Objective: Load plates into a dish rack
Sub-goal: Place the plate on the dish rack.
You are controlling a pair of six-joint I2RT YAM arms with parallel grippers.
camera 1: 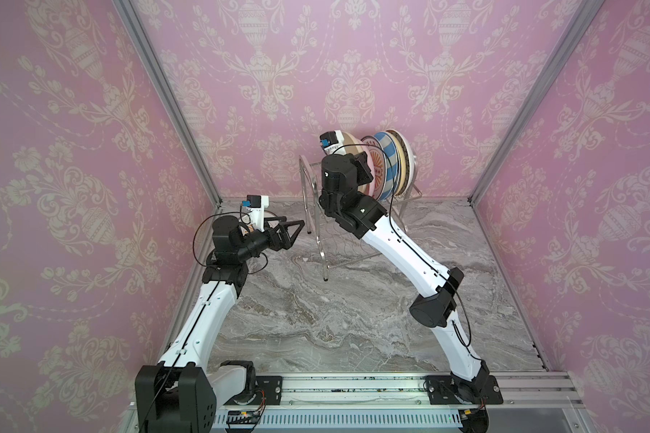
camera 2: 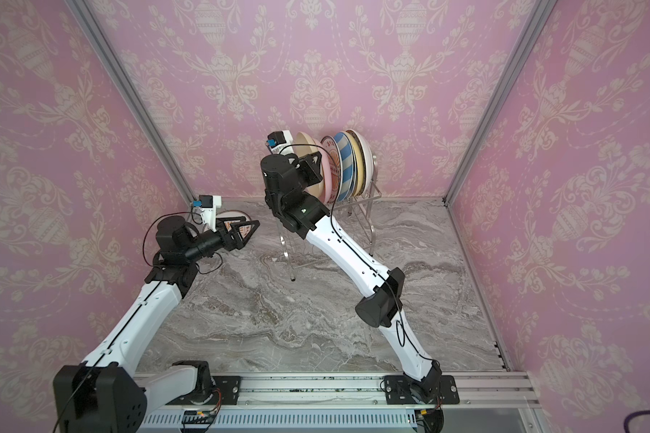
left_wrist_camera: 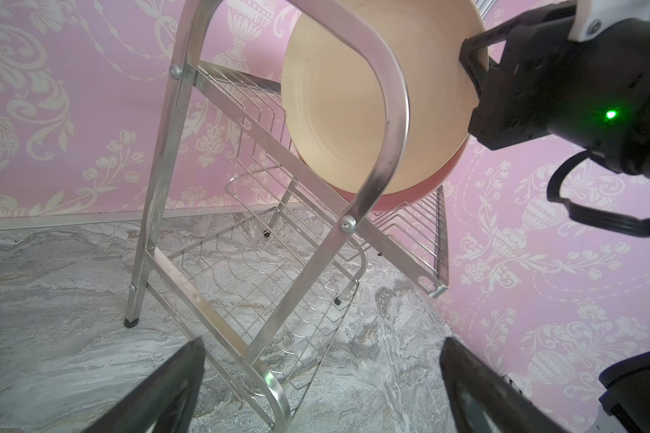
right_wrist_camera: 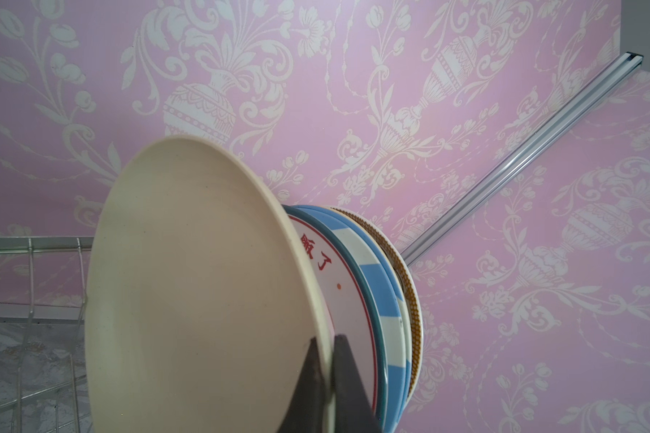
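Overhead, in both top views, the rack stands at the back of the table: a shiny chrome frame with two wire shelves. Upright plates crowd the far end of the rack's upper shelf. The blue-striped plate is in the middle of them and the cream plate is nearest the camera. The right arm arches up over the rack's lower shelf, and the right gripper is clamped on the cream plate's rim. The left arm reaches out, with the left gripper beside the rack well above lower-shelf height, not touching it. In a top view a flat plate lies on the table under that gripper.

From the left wrist, the rack's arched tube crosses the plain, matte cream plate. The plate's lower edge meets the upper shelf against a pink rim; whether it sits in a slot I cannot tell. The right gripper's fingers pinch its edge. The left gripper's own fingers stand wide apart, holding nothing.

From the right wrist, the cream plate fills the middle, its rim nipped between two dark fingers. Behind it stand the sunburst plate, which has red characters, the blue-striped plate, and a brown-patterned rim.
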